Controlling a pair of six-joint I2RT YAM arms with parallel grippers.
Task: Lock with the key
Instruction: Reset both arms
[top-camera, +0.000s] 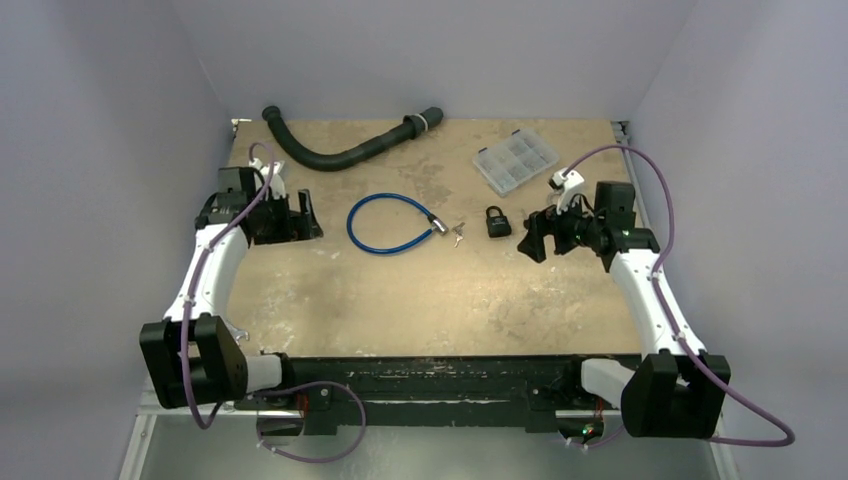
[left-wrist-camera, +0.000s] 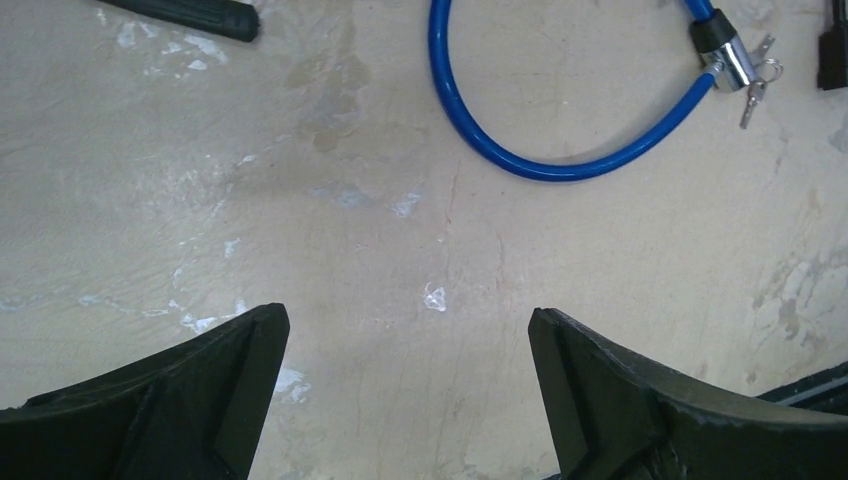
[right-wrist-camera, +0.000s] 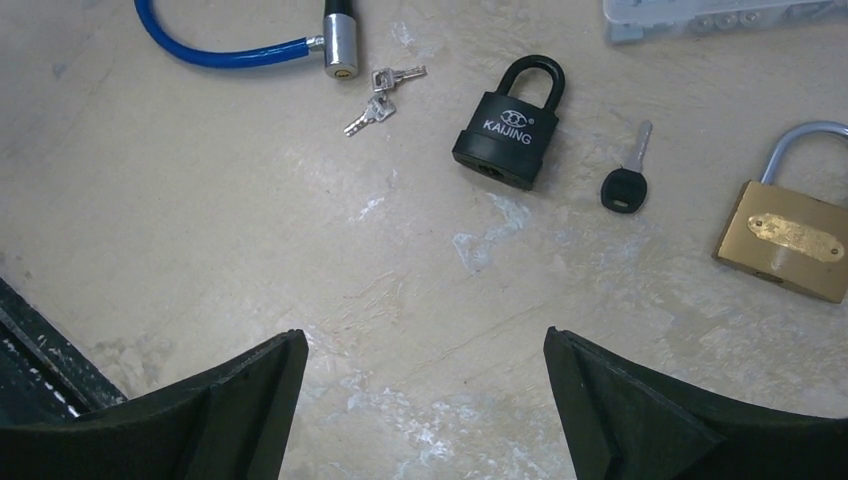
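Observation:
A black padlock (right-wrist-camera: 508, 130) lies flat with its shackle closed, a black-headed key (right-wrist-camera: 628, 175) just right of it. A brass padlock (right-wrist-camera: 790, 225) sits further right. A blue cable lock (top-camera: 390, 223) forms a loop mid-table, its metal head (left-wrist-camera: 728, 55) beside a small ring of keys (right-wrist-camera: 385, 90). My right gripper (right-wrist-camera: 425, 340) hovers open over bare table, short of the black padlock (top-camera: 497, 221). My left gripper (left-wrist-camera: 408, 320) is open and holds nothing, left of the cable loop (left-wrist-camera: 560, 150).
A black corrugated hose (top-camera: 345, 150) curves along the back of the table. A clear compartment box (top-camera: 515, 160) stands at the back right. The right arm (top-camera: 640, 270) runs along the right edge, the left arm (top-camera: 215, 265) along the left.

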